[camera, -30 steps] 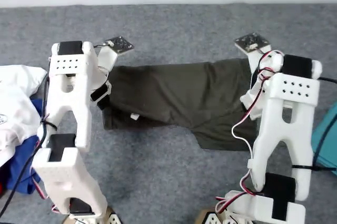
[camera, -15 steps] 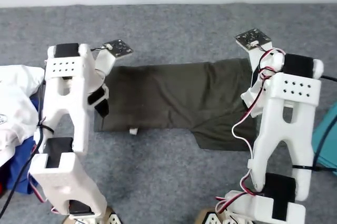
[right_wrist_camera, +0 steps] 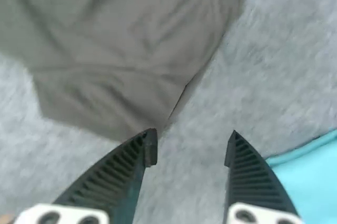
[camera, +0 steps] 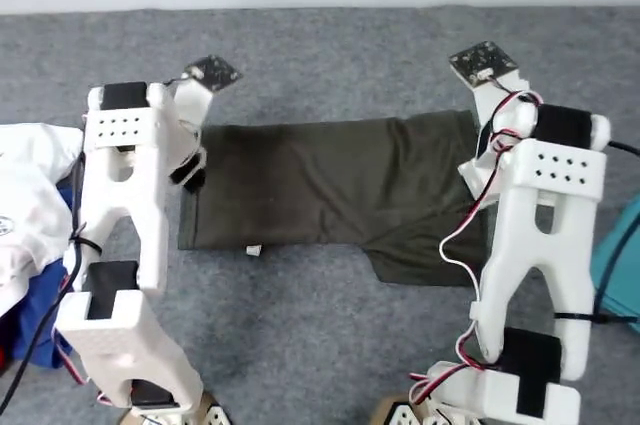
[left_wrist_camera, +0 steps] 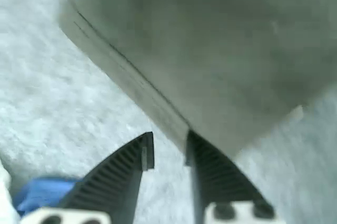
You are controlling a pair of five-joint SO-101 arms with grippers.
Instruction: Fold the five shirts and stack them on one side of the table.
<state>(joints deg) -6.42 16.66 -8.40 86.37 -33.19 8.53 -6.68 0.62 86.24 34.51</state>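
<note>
An olive shirt [camera: 330, 185] lies spread flat on the grey table, with a sleeve sticking out at its near right [camera: 425, 260]. My left gripper [left_wrist_camera: 169, 147] hovers just off the shirt's left hem [left_wrist_camera: 131, 84], its fingers slightly apart with nothing between them; in the high view it sits at the shirt's left edge [camera: 192, 171]. My right gripper [right_wrist_camera: 190, 145] stands part open over bare table beside the shirt's right edge [right_wrist_camera: 179, 97]. The right arm [camera: 540, 185] covers that edge from above.
A heap of white cloth [camera: 30, 195] and blue cloth [camera: 40, 310] lies at the table's left edge. Teal cloth [camera: 620, 255] lies at the right edge, also close by the right gripper [right_wrist_camera: 308, 168]. Bare grey table lies behind and in front of the shirt.
The left gripper drew the shirt's left end outward, flattening the folded-under corner. The right arm hardly moved.
</note>
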